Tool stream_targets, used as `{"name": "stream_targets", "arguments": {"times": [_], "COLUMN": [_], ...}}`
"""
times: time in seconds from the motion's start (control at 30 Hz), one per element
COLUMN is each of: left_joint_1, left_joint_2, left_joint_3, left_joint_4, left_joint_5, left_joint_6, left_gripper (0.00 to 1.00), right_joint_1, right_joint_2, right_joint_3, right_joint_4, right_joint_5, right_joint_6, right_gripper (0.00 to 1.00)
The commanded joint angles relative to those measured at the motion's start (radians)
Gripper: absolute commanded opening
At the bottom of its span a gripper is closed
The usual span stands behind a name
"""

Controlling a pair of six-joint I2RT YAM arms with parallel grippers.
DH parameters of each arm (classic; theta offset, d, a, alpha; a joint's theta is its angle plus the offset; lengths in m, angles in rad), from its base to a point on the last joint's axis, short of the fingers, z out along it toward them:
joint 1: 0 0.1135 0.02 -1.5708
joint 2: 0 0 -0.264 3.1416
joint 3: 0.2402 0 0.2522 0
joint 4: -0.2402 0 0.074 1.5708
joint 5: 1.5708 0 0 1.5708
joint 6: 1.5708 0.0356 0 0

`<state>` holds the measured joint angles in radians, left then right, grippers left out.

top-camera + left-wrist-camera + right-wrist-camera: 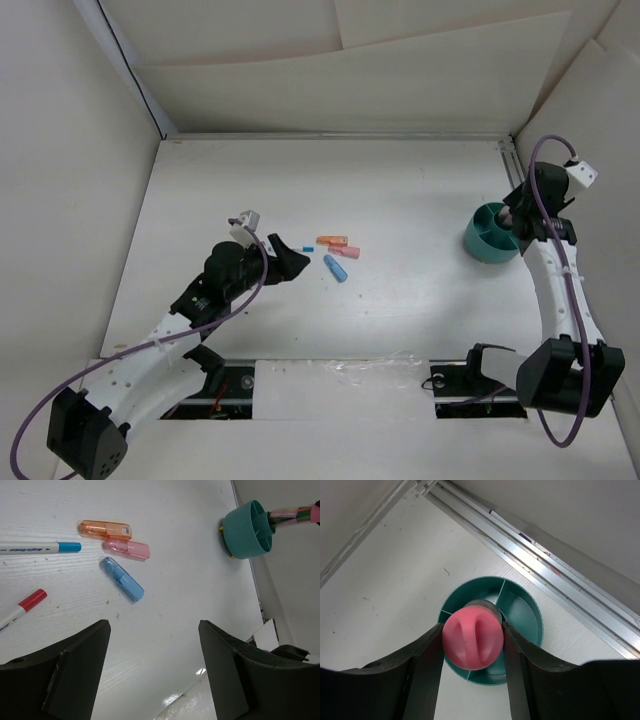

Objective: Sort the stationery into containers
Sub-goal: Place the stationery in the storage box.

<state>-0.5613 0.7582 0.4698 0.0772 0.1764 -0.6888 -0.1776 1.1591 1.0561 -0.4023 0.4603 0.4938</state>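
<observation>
My right gripper (515, 215) is shut on the pink-and-green cylinder (473, 640) and holds it upright over the round teal organizer (488, 232), above its central hub (522, 611). My left gripper (154, 625) is open and empty, well above the table just left of the loose stationery. Ahead of it lie an orange piece (105, 528), a pink piece (126, 548), a light blue capsule (121, 578), a white pen with a blue cap (40, 547) and the red-white pen (22, 607). The organizer (245, 530) and the held cylinder (292, 514) show at the far right.
White walls enclose the table on three sides. An aluminium rail (545, 565) runs along the table's right edge just behind the organizer. A metal rail with a taped strip (340, 375) lies at the near edge between the arm bases.
</observation>
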Motion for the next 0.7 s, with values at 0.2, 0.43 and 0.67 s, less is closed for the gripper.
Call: {"name": "stream_targets", "arguments": {"times": [0.2,0.43,0.67], "left_joint_1": [-0.005,-0.005,-0.005], "left_joint_2": [0.001,-0.008,-0.017], "left_joint_3": [0.0,0.0,0.032], "left_joint_4": [0.013,-0.017,-0.077], "left_joint_5": [-0.035,-0.067,-0.132], "left_joint_6": [0.006,-0.003,-0.012], "left_gripper": [0.69,0.69,0.67], "right_joint_1": [-0.008,-0.008,-0.008], "right_joint_2": [0.016,0.025,-0.022], "right_joint_3": [-0.039,-0.048,-0.019], "right_joint_4": [0.111,0.111,0.111], "right_joint_5": [-0.054,-0.054,-0.091], "right_joint_6": [0.006,-0.003,-0.012], "right_gripper": [0.22,0.5,0.57]}}
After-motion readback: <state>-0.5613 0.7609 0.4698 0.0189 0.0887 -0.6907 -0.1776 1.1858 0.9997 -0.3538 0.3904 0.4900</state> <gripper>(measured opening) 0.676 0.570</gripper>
